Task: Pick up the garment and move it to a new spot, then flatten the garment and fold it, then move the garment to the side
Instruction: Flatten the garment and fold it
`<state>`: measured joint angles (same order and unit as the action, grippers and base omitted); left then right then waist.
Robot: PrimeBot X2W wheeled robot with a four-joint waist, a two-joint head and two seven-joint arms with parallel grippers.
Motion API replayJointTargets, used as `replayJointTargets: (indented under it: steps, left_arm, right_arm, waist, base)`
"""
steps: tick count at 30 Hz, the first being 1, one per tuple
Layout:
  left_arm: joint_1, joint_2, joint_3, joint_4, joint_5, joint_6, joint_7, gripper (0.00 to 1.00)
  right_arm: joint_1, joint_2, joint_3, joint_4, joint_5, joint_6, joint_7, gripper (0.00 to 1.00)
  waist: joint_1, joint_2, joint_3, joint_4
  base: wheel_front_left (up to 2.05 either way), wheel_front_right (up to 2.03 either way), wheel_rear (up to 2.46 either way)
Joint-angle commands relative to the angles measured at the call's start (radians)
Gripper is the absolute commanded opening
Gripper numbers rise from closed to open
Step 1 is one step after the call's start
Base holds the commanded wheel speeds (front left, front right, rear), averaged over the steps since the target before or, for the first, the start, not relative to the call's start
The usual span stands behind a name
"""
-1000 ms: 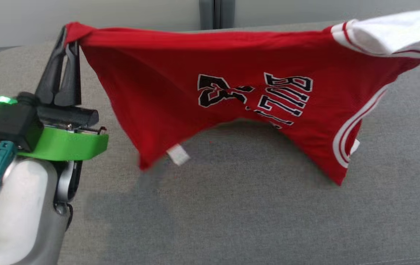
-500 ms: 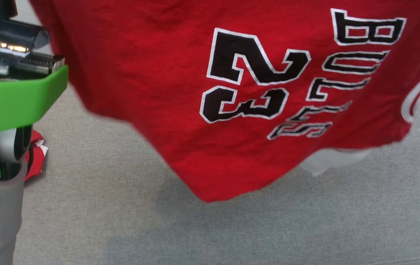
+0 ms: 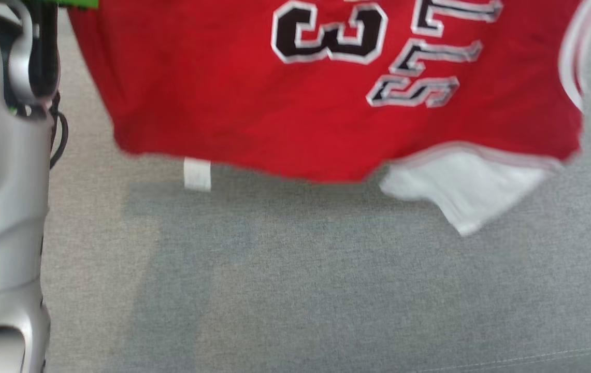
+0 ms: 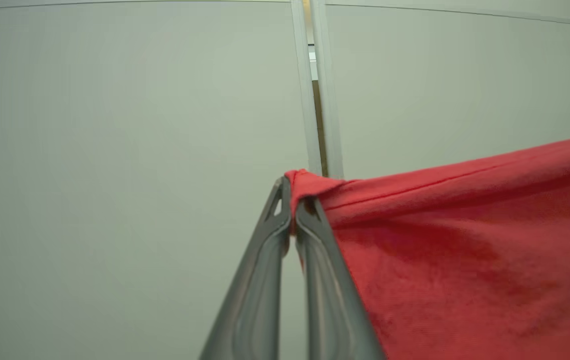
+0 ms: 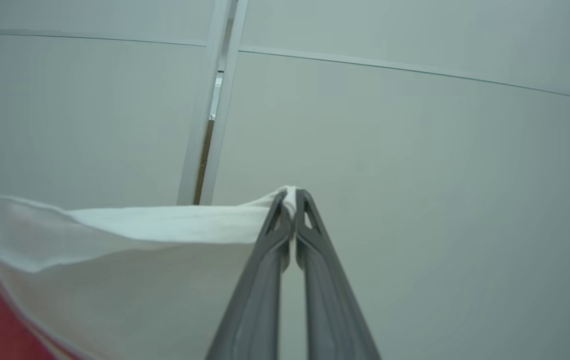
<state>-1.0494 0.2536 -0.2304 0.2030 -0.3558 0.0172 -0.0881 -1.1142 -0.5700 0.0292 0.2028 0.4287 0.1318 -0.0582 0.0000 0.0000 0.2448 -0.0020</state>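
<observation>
1. While both grippers hold it aloft, the red knit basketball jersey (image 3: 212, 93) with a black, white-edged number and lettering hangs as a spread sheet over the grey woven fabric surface (image 3: 326, 290). Its top runs past the upper edge of the head view.
2. Its long axis runs side to side, from the robot's left to its right. The free lower edge points down toward the surface and casts a shadow there.
3. The printed digit and letters lie turned sideways rather than upright.
4. A small white tag (image 3: 197, 173) dangles from the lower edge on the left, and a white cloth section (image 3: 461, 191) of the jersey sags below the red on the right.
5. The left gripper (image 4: 293, 210) has its two long dark fingers pressed together on a bunched red corner, in front of pale grey wall panels (image 4: 115, 150).
6. The right gripper (image 5: 292, 200) pinches a fold of the white section, which stretches away to that view's left, where the red begins.
7. A pale silver forearm (image 3: 0, 181) stands along the head view's left edge.
</observation>
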Motion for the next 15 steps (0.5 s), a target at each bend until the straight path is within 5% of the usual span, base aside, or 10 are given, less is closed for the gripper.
replayJointTargets:
  steps: [1,8,15]
  left_arm:
    - [-0.048,-0.009,0.012,0.062,-0.005,-0.004,-0.030,0.00]
    - [-0.238,-0.033,0.070,0.430,-0.049,-0.033,-0.149,0.00]
    - [-0.203,-0.044,0.079,0.739,-0.062,-0.057,-0.168,0.00]
  right_arm:
    - [-0.051,0.011,0.017,0.050,-0.005,-0.002,-0.017,0.00]
    - [-0.266,0.130,0.130,0.351,-0.013,-0.002,-0.126,0.00]
    - [-0.241,0.262,0.248,0.593,0.043,-0.002,-0.173,0.00]
  waist:
    - [0.0000,0.0000,0.050,-0.017]
    - [0.0000,0.0000,0.076,-0.044]
    - [0.0000,0.0000,0.119,-0.071]
  base:
    - [0.00,0.00,0.00]
    - [0.00,0.00,0.00]
    - [0.00,0.00,0.00]
